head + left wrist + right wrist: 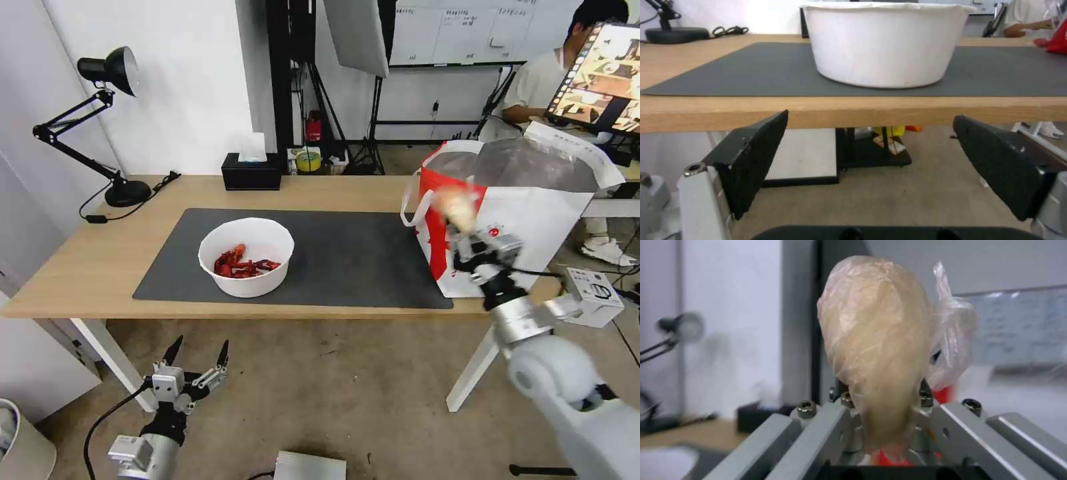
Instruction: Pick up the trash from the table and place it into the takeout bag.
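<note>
A white round bowl [246, 256] [886, 42] of red crayfish shells stands on the dark grey mat [347, 257] of the light-wood table [80, 267]. The white-and-red takeout bag [527, 200], foil-lined and open at the top, stands at the table's right end. My right gripper [460, 227] is raised in front of the bag's red side, shut on a small clear bag with a beige lump [455, 205] [878, 350]. My left gripper [199, 352] [871, 156] hangs open below the table's front edge, in front of the bowl.
A black tissue box [251, 172] sits at the table's back edge, and a black desk lamp [107, 120] stands at its back left corner. A white bin [20, 440] is on the floor at the left. A person sits at a monitor [600, 77] behind the bag.
</note>
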{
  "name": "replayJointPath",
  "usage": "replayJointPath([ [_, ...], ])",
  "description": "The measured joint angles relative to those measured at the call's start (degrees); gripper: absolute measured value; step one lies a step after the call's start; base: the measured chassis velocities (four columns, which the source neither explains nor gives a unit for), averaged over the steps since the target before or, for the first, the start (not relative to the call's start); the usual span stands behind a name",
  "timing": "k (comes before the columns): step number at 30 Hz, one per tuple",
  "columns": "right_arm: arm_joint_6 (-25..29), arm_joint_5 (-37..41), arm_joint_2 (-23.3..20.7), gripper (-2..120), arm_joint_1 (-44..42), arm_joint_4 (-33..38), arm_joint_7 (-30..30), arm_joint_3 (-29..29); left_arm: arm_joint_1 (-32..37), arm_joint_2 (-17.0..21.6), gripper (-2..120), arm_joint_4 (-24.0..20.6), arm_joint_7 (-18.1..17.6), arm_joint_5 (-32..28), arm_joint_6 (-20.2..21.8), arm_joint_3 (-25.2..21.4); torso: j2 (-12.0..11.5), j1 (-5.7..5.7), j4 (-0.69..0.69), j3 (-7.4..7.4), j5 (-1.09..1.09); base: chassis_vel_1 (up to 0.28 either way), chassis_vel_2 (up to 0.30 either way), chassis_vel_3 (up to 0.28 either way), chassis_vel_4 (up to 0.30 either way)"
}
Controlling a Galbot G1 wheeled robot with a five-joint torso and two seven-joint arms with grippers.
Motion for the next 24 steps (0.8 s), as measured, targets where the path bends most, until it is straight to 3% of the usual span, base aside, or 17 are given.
replayJointPath([
  [3,-0.8,4.0,-3.8,6,4.7,-0.7,2.8,2.9,-0.1,0.3,100,0.2,0.0,-0.1,0.0,0.7,0.0,0.01,0.01,0.00,-0.01,0.000,0.000,0.000,0.000],
  [8,-4.0,8.8,-9.2,6,11.4,-3.8,7.3,2.6,-0.6,1.1,100,0.3,0.0,-0.5,0.0,1.0,0.0,0.01,0.00,0.00,0.00,0.000,0.000,0.000,0.000],
  [14,-14.3,16.4,-17.4,6,25.3,-9.4,12.3,-6.1,-1.4,2.0,100,-0.4,0.2,-1.6,0.0,1.5,0.0,0.01,0.01,0.01,0.00,0.000,0.000,0.000,0.000],
  [17,-17.8,18.2,-18.5,6,29.4,-10.4,13.3,-9.1,-1.4,2.1,100,-0.5,0.3,-1.7,-0.1,1.6,0.0,0.01,0.00,0.01,0.00,0.000,0.000,0.000,0.000],
  [18,-22.4,20.7,-19.5,6,35.3,-11.5,15.0,-13.3,-1.4,2.1,100,-0.6,0.4,-1.7,-0.3,1.9,0.0,0.01,0.00,0.01,0.00,0.000,0.000,0.000,0.000],
  [19,-22.4,20.7,-19.5,6,35.3,-11.5,15.0,-13.3,-1.4,2.1,100,-0.6,0.4,-1.7,-0.3,1.9,0.0,0.01,0.00,0.01,0.00,0.000,0.000,0.000,0.000],
  [22,-30.9,26.7,-19.8,6,44.2,-12.9,20.8,-19.9,-0.7,1.9,100,-1.3,0.7,-1.7,-1.0,2.1,0.0,0.01,0.02,0.01,-0.02,0.000,0.000,0.000,0.000],
  [24,-33.7,28.7,-19.4,6,46.2,-13.3,22.9,-21.4,-0.5,1.8,100,-1.8,0.9,-1.7,-1.1,2.1,0.0,0.01,0.02,0.01,-0.02,0.000,0.000,0.000,0.000],
])
